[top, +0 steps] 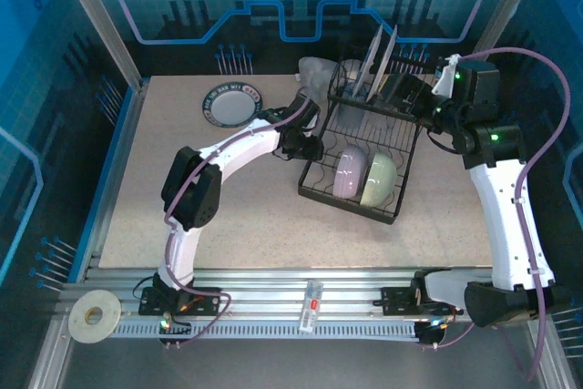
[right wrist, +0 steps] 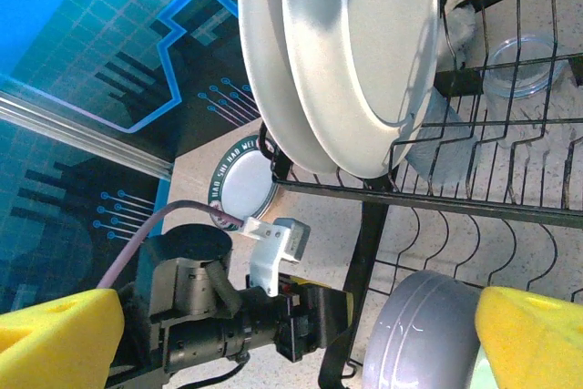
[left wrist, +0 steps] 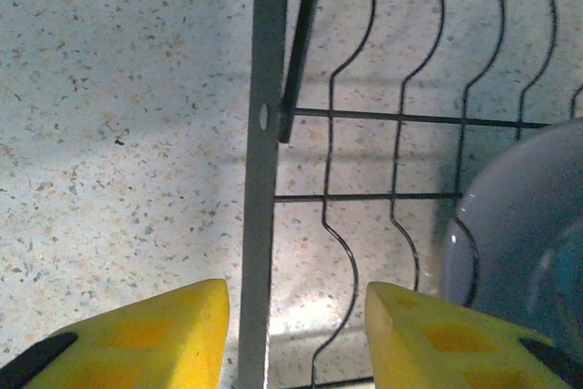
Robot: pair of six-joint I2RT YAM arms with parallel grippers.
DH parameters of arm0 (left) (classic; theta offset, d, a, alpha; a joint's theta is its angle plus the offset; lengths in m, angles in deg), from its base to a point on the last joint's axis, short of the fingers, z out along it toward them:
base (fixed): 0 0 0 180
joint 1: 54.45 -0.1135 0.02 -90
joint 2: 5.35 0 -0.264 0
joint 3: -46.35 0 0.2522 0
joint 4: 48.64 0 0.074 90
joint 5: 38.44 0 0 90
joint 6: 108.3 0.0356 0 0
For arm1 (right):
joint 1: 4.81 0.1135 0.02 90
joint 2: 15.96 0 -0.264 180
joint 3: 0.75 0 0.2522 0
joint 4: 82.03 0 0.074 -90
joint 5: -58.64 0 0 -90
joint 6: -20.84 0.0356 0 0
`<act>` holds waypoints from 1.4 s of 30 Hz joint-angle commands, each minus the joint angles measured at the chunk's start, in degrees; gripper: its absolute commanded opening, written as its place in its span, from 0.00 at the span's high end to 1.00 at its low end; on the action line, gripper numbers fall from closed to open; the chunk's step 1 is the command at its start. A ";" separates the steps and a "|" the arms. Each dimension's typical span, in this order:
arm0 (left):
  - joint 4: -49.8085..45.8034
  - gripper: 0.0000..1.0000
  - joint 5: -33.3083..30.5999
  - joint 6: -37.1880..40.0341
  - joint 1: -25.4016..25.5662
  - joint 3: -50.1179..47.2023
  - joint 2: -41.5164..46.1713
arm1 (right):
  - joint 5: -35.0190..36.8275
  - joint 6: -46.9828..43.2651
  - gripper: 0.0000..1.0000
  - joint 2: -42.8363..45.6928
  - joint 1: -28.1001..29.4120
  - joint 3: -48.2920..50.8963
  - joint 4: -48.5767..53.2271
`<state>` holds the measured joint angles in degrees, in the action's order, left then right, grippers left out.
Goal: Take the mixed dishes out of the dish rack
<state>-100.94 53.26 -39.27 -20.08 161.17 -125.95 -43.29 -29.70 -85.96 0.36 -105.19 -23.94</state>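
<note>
The black wire dish rack point(top: 350, 207) stands right of the table's middle. Two white plates point(top: 378, 61) point(right wrist: 355, 61) stand upright in its upper slots. A lavender bowl point(top: 347, 173) point(left wrist: 519, 225) point(right wrist: 428, 334) and a pale green bowl point(top: 380, 179) lie in the lower basket. Clear cups point(right wrist: 519, 66) sit beneath the rack's upper tier. My left gripper point(top: 308, 145) point(left wrist: 296, 316) is open at the rack's left edge, its yellow fingers either side of an upright rack bar point(left wrist: 260, 179) without touching it. My right gripper point(top: 426, 105) point(right wrist: 301, 325) stands wide open at the rack's upper right, empty.
One plate with a dark lettered rim point(top: 230, 104) point(right wrist: 239, 184) lies flat on the table at the back left. Another clear cup point(top: 316, 70) rests just behind the rack. A tape roll point(top: 91, 314) and a small clear object point(top: 311, 302) sit on the near rail.
</note>
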 commanded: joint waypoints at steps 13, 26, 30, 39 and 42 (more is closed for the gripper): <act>-4.82 0.81 -1.25 -0.67 0.88 5.64 -5.52 | -1.63 -0.09 0.00 0.39 -2.53 -0.30 -1.62; -8.05 1.00 -3.68 -10.69 3.43 4.30 -4.88 | -1.50 -1.30 0.00 0.13 -3.49 -0.85 -0.80; -7.26 1.00 -3.67 -13.08 4.64 1.74 -3.38 | -0.11 -2.75 0.00 -0.18 -3.59 -1.87 1.47; -5.33 1.00 -3.59 -17.14 6.86 -2.15 -0.95 | 1.46 -5.49 0.00 0.56 -3.68 -2.93 3.17; -5.31 1.00 -3.98 -17.88 8.22 -2.44 -0.89 | 1.10 -5.12 0.00 0.56 -3.73 -2.90 2.97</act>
<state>-103.22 46.29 -51.23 -14.22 160.78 -127.85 -42.33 -33.67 -86.04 -2.40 -106.37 -22.03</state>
